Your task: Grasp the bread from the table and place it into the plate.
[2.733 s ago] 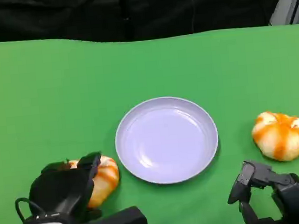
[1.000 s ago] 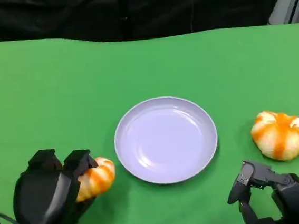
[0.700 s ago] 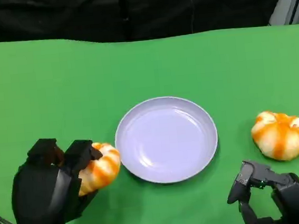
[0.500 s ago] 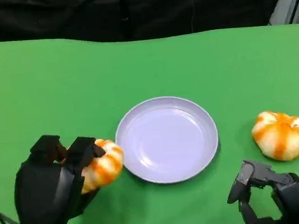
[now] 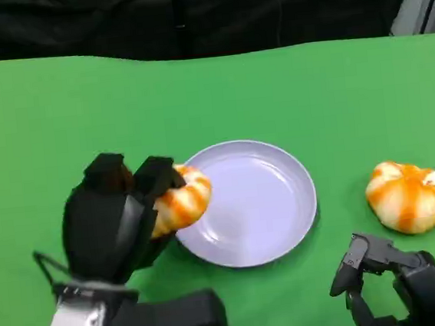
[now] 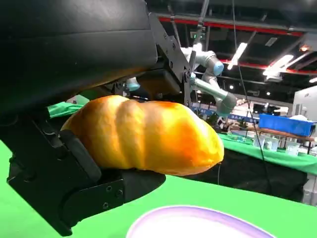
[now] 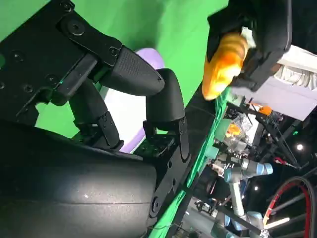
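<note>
Here the left hand [image 5: 119, 222] holds the bread [image 5: 179, 201], an orange-and-cream striped roll, with black fingers wrapped over its near and left sides. In the head view the bread hangs at the left edge of the plate [image 5: 285, 229], its right part overlapping the rim while the hand itself is still mostly over the green worktop [image 5: 311, 92]. Whether the bread touches the plate cannot be told from that view. The left wrist view shows the bread [image 6: 143, 136] clamped between a finger [image 6: 84, 163] below and the hand's black shell above, clear of the worktop, with the pale lilac rim of the plate [image 6: 198, 215] just beneath and beyond it.

The plate is round, shallow and pale lilac, sitting near the middle of the worktop. To its right, well apart from it, a second bread roll [image 5: 411, 197] with the same orange stripes lies on the green surface.

The right hand [image 5: 399, 284] rests low at the near right corner, just near of that second roll and not touching it. Its fingers are curled inward and nearly shut, with nothing in them; the right wrist view shows the fingers [image 7: 133, 72] bent over green cloth, and beyond them the left hand carrying the bread [image 7: 225, 62].
</note>
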Controlling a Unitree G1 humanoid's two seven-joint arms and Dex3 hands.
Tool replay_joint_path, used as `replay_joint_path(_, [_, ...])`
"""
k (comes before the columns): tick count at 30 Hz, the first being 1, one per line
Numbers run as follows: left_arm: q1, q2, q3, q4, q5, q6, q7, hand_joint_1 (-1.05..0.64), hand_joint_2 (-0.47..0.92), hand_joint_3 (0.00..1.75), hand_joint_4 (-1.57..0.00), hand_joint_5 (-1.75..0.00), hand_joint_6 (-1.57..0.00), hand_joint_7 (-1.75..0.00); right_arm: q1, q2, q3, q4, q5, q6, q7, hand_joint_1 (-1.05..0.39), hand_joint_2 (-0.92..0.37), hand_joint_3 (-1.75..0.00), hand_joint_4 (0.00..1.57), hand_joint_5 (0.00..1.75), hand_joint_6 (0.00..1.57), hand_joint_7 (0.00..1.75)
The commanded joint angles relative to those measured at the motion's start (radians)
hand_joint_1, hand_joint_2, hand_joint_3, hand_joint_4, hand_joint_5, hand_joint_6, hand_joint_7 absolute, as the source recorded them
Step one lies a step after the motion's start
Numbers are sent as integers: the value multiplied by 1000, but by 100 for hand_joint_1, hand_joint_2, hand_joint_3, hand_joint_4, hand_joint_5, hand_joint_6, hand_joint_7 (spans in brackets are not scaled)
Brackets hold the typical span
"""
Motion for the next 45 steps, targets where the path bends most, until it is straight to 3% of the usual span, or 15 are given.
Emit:
replay_joint_path(1, [-71, -16, -19, 75, -9, 5, -8, -18, 34, 130, -91, -175, -82, -155, 6, -5, -6, -4, 19, 5, 4, -51, -31, -150, 82, 175, 78, 152])
replay_joint_path(7, [-155, -50, -51, 213, -23, -13, 14, -18, 35, 123, -90, -175, -81, -154, 16, -5, -6, -21, 11, 18, 3, -53, -30, -151, 81, 175, 79, 152])
replay_joint_path(12, [-220, -86, -76, 320, -31, -19, 39, -19, 40, 109, -90, -175, -77, -164, 22, -3, -3, -30, 21, 25, 9, -53, -30, -152, 82, 175, 79, 152])
replay_joint_path(17, [-266, -105, -103, 397, -34, -24, 56, -19, 41, 109, -89, -175, -77, -164, 27, -5, -1, -36, 25, 28, 16, -53, -30, -152, 81, 175, 79, 152])
replay_joint_path(21, [-302, -133, -121, 461, -61, -20, 10, -22, 46, 105, -85, -170, -81, -136, 26, -5, -2, -34, 30, 29, 22, -53, -29, -151, 81, 175, 79, 152])
replay_joint_path(23, [-317, -147, -127, 487, -73, -6, -27, -24, 54, 86, -82, -156, -84, -107, 22, -5, -3, -27, 29, 21, 22, -53, -29, -152, 81, 175, 79, 151])
replay_joint_path(26, [-336, -173, -133, 513, -100, 27, -111, -27, 75, 43, -73, -138, -86, -59, 21, -5, -5, -25, 24, 18, 19, -53, -30, -152, 81, 175, 79, 151])
replay_joint_path(28, [-342, -180, -144, 509, -111, 52, -184, -30, 87, 19, -58, -115, -74, -25, 23, -4, -4, -26, 25, 22, 20, -53, -29, -152, 81, 175, 79, 151])
replay_joint_path(29, [-343, -180, -148, 504, -114, 62, -208, -32, 90, 15, -52, -102, -69, -16, 23, -3, -4, -26, 26, 22, 20, -53, -29, -152, 81, 175, 79, 151])
replay_joint_path(30, [-343, -179, -152, 496, -120, 73, -249, -33, 91, 14, -50, -96, -66, -11, 23, -3, -4, -28, 25, 24, 20, -53, -29, -152, 81, 175, 79, 151])
replay_joint_path(31, [-343, -178, -157, 486, -126, 85, -291, -40, 92, 17, -35, -72, -52, -5, 24, -3, -3, -28, 26, 24, 21, -53, -29, -152, 81, 175, 80, 151])
replay_joint_path(33, [-340, -171, -171, 464, -128, 111, -371, -52, 92, 23, -16, -45, -31, -1, 24, -1, -3, -29, 28, 25, 21, -53, -29, -152, 81, 175, 80, 151])
replay_joint_path(37, [-331, -157, -179, 424, -158, 148, -548, -76, 92, 34, -1, -7, -7, 0, 28, -3, -3, -36, 25, 32, 20, -52, -28, -152, 81, 175, 80, 150])
replay_joint_path(45, [-291, -102, -165, 313, -213, 147, -679, -96, 92, 48, 0, 0, -3, 0, 25, -5, -4, -32, 26, 28, 22, -52, -28, -153, 81, 175, 80, 150])
